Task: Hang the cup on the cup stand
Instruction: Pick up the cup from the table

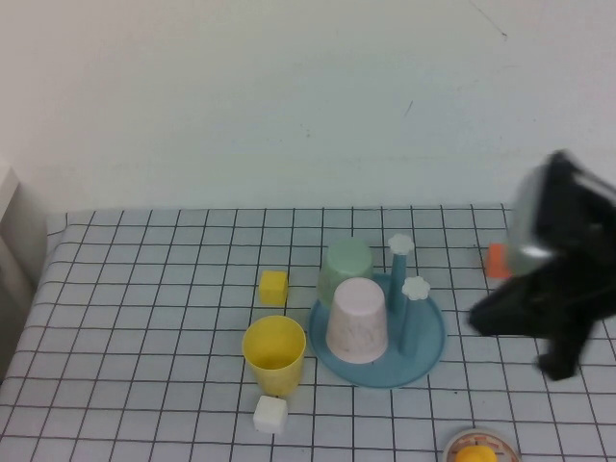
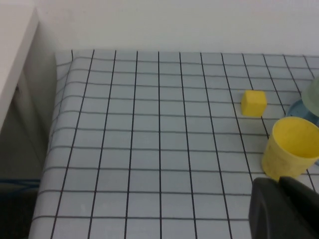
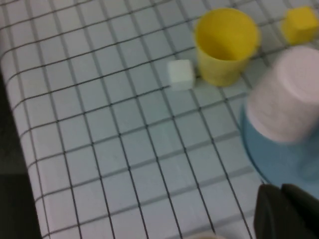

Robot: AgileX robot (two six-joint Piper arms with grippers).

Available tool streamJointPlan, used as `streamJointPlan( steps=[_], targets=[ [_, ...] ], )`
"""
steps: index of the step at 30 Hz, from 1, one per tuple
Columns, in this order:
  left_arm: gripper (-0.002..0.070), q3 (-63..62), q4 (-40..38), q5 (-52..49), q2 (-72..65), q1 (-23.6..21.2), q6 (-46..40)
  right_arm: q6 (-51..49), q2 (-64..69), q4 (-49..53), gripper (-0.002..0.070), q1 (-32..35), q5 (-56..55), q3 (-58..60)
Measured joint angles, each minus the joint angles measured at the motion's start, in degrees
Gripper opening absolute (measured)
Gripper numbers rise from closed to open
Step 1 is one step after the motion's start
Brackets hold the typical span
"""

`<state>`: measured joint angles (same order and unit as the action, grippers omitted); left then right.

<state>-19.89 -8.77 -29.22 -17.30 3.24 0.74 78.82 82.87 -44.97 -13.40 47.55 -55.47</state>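
Observation:
The yellow cup stands upright, mouth up, on the checked cloth just left of the cup stand. It also shows in the left wrist view and the right wrist view. The stand's blue dish holds an upside-down pale pink cup and a pale green cup over pegs; two white-knobbed pegs stand bare. My right gripper hovers right of the stand, shut and empty. My left gripper is shut and empty, high over the table; it is outside the high view.
A yellow cube lies behind the yellow cup and a white cube in front of it. An orange block sits at the back right. A round object with an orange centre is at the front edge. The table's left edge drops off.

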Motion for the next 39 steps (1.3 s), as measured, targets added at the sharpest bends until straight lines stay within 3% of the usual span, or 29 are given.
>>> streamJointPlan(
  steps=[7,13,17,22,24,33,39],
  targets=[
    [-0.0002,1.43,-0.43,0.84,0.24,0.0,-0.21,-5.56,18.59,5.17,-0.0001,-17.56,-4.27,-16.52],
    [-0.0002,1.43,-0.57,2.3,0.34,0.0,-0.21,-10.12,32.47,15.84,0.0006,-26.09,-1.51,-32.21],
    [-0.0002,1.43,-0.59,2.3,0.34,0.0,-0.74,-13.97,39.15,21.64,0.0103,-28.13,0.78,-40.39],
    [-0.0002,1.43,-0.59,2.51,0.34,0.0,-0.74,-15.24,44.57,26.1,0.0312,-28.13,3.65,-46.7],
    [-0.0002,1.43,-0.59,2.8,0.34,0.0,-0.74,-14.48,45.92,26.71,0.0344,-28.13,3.61,-47.58],
    [-0.0002,1.43,0.48,3.24,0.34,0.0,-0.74,-10.0,51.39,26.94,0.0372,-28.13,-3.22,-48.05],
    [-0.0002,1.43,1.04,3.27,0.34,0.0,-1.04,-9.63,53.87,27.03,0.0352,-28.13,-7.02,-48.16]
  ],
)
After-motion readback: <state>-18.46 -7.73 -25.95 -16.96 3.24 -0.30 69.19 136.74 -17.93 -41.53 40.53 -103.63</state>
